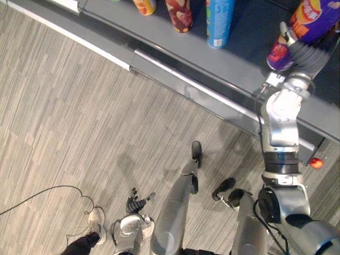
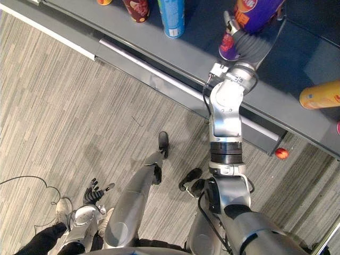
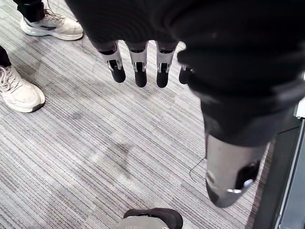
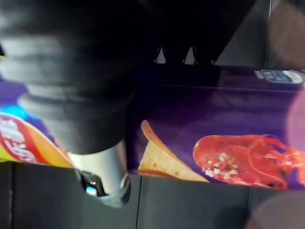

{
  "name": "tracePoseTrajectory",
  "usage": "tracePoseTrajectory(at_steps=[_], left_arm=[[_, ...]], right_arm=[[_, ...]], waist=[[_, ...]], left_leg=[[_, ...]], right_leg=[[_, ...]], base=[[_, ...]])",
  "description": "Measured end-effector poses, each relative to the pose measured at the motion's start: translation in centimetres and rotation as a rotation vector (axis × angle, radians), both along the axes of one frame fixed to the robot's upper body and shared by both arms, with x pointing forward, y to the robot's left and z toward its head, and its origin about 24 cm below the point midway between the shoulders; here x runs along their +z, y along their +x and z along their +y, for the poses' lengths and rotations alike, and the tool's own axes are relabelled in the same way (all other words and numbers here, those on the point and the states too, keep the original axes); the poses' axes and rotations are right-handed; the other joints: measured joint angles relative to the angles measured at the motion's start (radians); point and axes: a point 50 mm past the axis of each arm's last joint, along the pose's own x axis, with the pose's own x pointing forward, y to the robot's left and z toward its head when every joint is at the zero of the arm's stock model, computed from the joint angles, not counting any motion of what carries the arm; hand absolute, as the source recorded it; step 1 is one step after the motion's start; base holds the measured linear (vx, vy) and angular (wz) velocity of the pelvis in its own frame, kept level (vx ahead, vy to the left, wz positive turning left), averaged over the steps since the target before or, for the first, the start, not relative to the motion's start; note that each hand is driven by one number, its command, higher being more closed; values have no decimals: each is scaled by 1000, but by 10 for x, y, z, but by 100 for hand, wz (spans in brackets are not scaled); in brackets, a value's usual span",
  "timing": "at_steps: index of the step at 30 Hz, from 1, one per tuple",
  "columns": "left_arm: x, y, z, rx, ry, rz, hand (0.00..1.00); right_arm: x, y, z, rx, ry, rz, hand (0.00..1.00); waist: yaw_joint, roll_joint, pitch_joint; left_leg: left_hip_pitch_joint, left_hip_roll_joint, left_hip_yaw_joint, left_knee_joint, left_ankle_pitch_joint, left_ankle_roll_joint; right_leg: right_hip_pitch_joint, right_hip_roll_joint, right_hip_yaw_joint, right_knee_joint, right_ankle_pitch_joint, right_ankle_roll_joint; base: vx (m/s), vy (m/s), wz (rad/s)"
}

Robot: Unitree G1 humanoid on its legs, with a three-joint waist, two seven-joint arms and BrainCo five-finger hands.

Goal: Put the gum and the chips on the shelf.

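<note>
A purple chips can (image 1: 313,18) is tilted over the grey shelf (image 1: 159,37) at the far right, and my right hand (image 1: 305,53) is shut round it. In the right wrist view the can (image 4: 214,129) lies across the palm, with the thumb (image 4: 102,176) curled over its printed side. My left hand (image 1: 135,204) hangs low beside me above the carpet, open and holding nothing. Its fingers (image 3: 139,67) point down at the floor.
On the shelf stand a blue can (image 1: 219,21), a red can (image 1: 179,13) and an orange one (image 1: 144,5). A yellow can (image 2: 321,94) stands upright at the right. A small red thing lies on the floor by the shelf. A person's white shoes (image 3: 16,90) are near my left hand.
</note>
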Motion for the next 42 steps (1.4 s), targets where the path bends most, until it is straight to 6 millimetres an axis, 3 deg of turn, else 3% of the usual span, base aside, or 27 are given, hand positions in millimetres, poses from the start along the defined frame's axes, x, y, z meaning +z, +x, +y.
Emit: tracePoseTrajectory(at_steps=[11,24,32,33,42], left_arm=[[6,9,-1,4,6,-33,0],[14,18,-10,30,-42,-94,0],[21,24,-13,28,-47,-143,0],[20,24,-13,28,-47,-142,0],[21,24,-12,28,-46,-147,0]], right_arm=[[1,4,-10,-58,64,8,100],[-9,7,-23,-113,131,52,100],[-16,7,-28,-132,151,68,100],[-16,7,-28,-131,151,71,0],[-22,12,-29,-91,168,97,0]], waist=[[7,0,0],[8,0,0],[7,0,0],[7,0,0],[4,0,-2]], left_leg=[[-39,-8,-17,1,10,1],[-104,14,4,102,-52,9],[-115,13,15,106,-52,8],[-115,13,15,106,-52,8],[-119,7,19,101,-44,17]], right_leg=[[-49,-19,-6,51,-5,-8],[-81,-27,-9,87,-6,-12],[-94,-32,-4,90,-6,-12],[-95,-33,-5,92,-6,-12],[-107,-44,-5,102,-6,-12]], base=[[22,-76,7],[-2,-59,-3],[10,-46,-4],[16,-70,3],[9,-58,0]])
